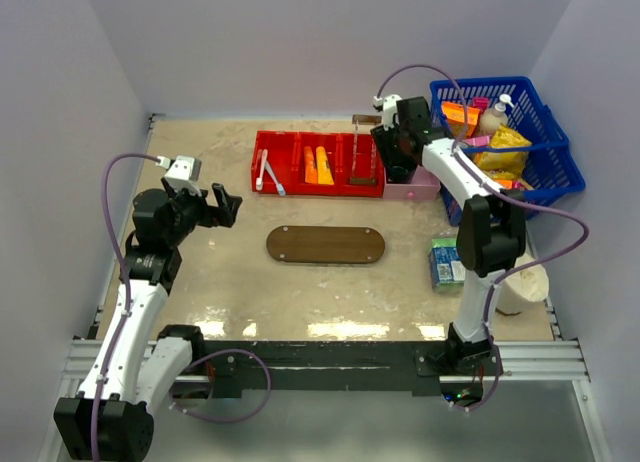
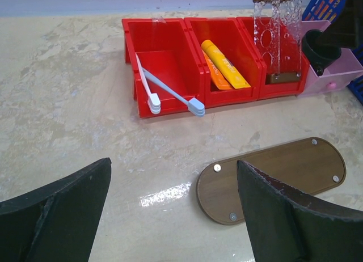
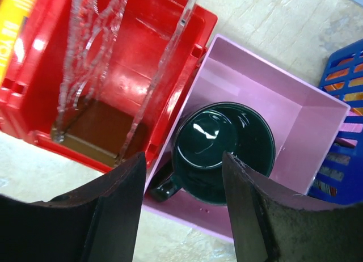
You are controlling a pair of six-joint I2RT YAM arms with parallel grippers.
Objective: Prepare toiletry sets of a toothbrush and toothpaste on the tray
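The dark brown oval tray (image 1: 325,245) lies bare in the middle of the table; it also shows in the left wrist view (image 2: 272,177). A white and a light blue toothbrush lie in the left compartment of the red bin. An orange and a yellow toothpaste tube (image 1: 318,165) (image 2: 226,64) lie in its middle compartment. My left gripper (image 1: 222,204) (image 2: 174,161) is open and empty, above the table left of the tray. My right gripper (image 1: 395,152) (image 3: 184,155) is open and empty, above the pink box by the bin's right end.
The red bin (image 1: 268,137) stands at the back, with a clear bubbled stand (image 1: 362,162) in its right compartment. The pink box (image 1: 420,190) holds a dark green mug (image 3: 224,148). A blue basket (image 1: 545,132) of goods is at back right. A small green-blue carton (image 1: 447,260) and a white cup (image 1: 525,282) stand at right.
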